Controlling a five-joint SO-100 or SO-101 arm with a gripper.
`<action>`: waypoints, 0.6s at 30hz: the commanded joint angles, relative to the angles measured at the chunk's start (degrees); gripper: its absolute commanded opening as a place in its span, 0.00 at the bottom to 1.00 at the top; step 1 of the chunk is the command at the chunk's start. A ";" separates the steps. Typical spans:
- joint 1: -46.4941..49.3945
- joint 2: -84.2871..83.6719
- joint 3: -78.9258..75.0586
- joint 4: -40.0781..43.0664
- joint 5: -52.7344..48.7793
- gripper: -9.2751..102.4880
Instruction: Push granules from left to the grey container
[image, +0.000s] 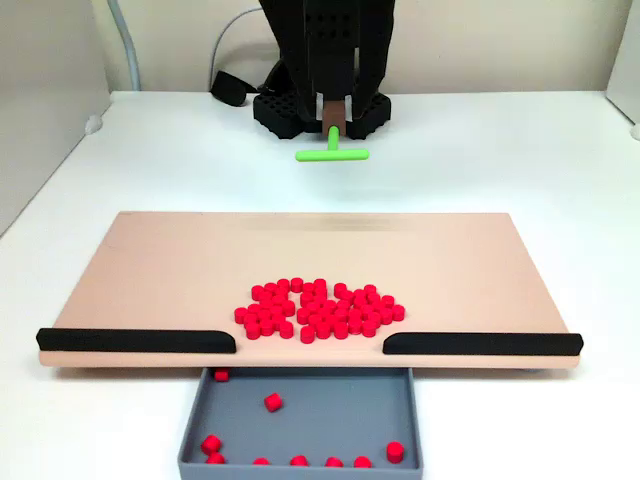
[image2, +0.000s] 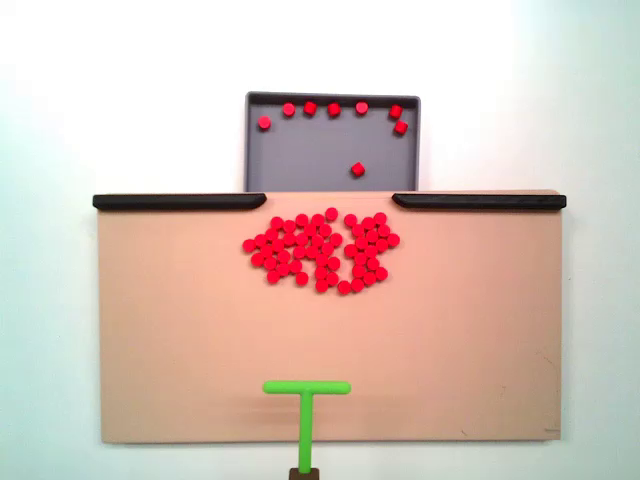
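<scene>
Dozens of light, roll-prone granules (image2: 320, 251) sit by the grey container (image: 300, 415) gap, so sweep w/ green T-shaped pusher (image2: 306, 400); gripper (image: 333, 125) looks clamped on its stem.

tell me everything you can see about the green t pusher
The green T-shaped pusher is bright green and looks like matte plastic: a straight crossbar with rounded ends and a long stem running back from its middle. The stem's far end sits in a brown holder at the arm's gripper. In both fixed views the crossbar faces the red granules but lies well apart from them, touching none. From above it lies over the tan board near its edge; whether it rests on the board cannot be told.
</scene>
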 joint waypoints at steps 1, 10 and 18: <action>-1.76 0.53 -0.35 0.35 5.10 0.08; 0.62 1.49 -0.35 0.35 0.88 0.08; 0.62 1.58 -0.35 0.35 0.26 0.08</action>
